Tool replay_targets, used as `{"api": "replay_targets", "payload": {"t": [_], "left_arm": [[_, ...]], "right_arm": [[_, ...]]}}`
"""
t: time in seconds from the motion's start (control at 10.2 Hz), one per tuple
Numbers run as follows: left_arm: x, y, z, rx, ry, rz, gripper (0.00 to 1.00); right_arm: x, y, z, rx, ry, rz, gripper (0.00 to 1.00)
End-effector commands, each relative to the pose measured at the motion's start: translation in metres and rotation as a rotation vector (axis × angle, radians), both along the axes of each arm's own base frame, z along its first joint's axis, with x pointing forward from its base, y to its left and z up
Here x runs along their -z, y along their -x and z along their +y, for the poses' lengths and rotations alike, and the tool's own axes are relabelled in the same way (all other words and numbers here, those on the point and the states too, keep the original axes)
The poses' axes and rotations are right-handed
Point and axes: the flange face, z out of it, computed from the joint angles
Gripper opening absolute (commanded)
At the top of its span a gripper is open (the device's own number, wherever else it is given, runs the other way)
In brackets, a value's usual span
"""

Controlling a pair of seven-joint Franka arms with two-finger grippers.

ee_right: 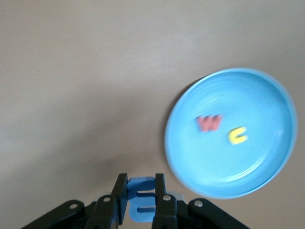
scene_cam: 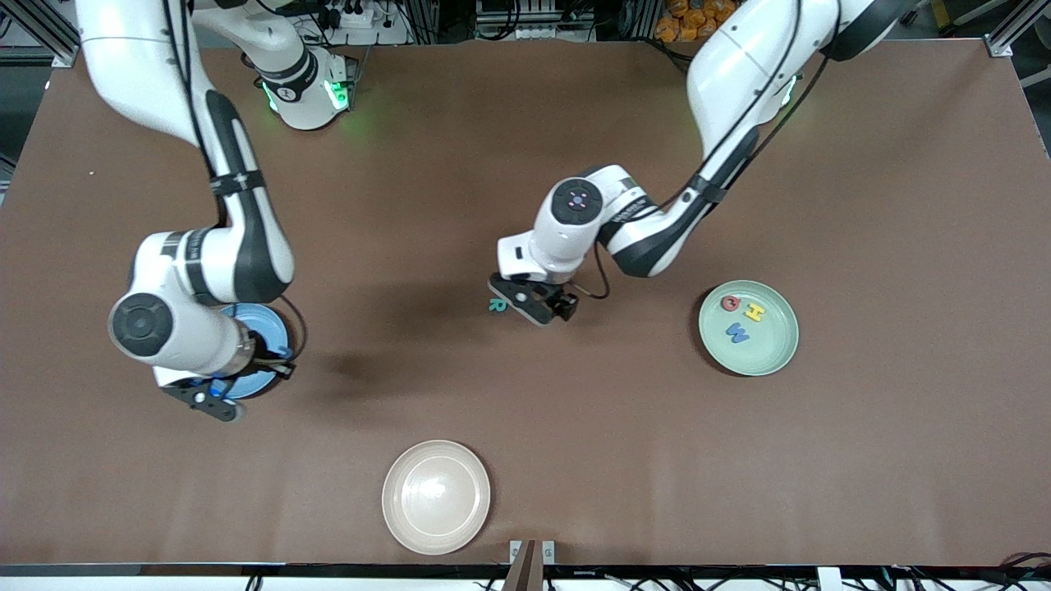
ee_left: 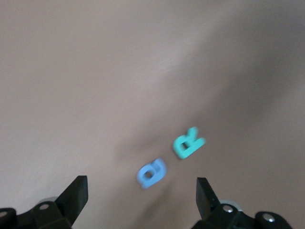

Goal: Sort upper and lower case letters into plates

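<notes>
Showing teal letter "R"

Letters that can be read

R is seen on the table; H and W in the green plate; w and c in the blue plate.

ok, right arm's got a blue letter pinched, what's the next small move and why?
Probably carry it the short way over the light blue plate and open there. The right gripper is shut on the blue letter just outside the plate's rim, and a red letter and a yellow letter already lie inside. The left gripper hangs open over two loose letters.
</notes>
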Motion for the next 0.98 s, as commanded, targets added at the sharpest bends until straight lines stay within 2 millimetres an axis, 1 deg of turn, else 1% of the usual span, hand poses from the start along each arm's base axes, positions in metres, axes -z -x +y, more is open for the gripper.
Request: {"api": "replay_targets", "payload": {"t": [0.0,0.1,0.2,0.29,0.39,0.49,0.59,0.68,0.88], "left_arm": [[0.0,-0.011,-0.021,0.258,0.028,-0.176,1.0],[0.006,-0.013,-0.021,0.319,0.035,-0.209,1.0],[0.013,-0.012,-0.02,0.369,0.025,-0.214,1.0],[0.016,-0.006,-0.026,0.396,0.019,-0.222,1.0],[0.017,0.004,-0.034,0.411,0.015,-0.225,1.0],[0.019,0.006,-0.034,0.407,0.015,-0.219,1.0],[0.024,0.009,-0.033,0.421,0.006,-0.216,1.0],[0.034,0.017,-0.036,0.439,-0.003,-0.204,1.0],[0.058,0.019,-0.032,0.457,-0.042,-0.199,1.0]], "right_arm": [[0.002,0.001,-0.034,-0.03,-0.003,0.014,0.0],[0.009,0.003,-0.041,-0.027,-0.003,0.027,0.0],[0.016,0.006,-0.043,-0.024,-0.002,0.039,0.15],[0.019,0.008,-0.049,-0.028,-0.002,0.047,0.33],[0.021,0.009,-0.06,-0.067,-0.009,0.053,0.87],[0.022,0.01,-0.081,-0.093,-0.019,0.061,1.0],[0.023,0.012,-0.091,-0.13,-0.029,0.074,1.0],[0.023,0.013,-0.09,-0.138,-0.033,0.082,1.0],[0.023,0.013,-0.086,-0.133,-0.031,0.083,1.0]]}}
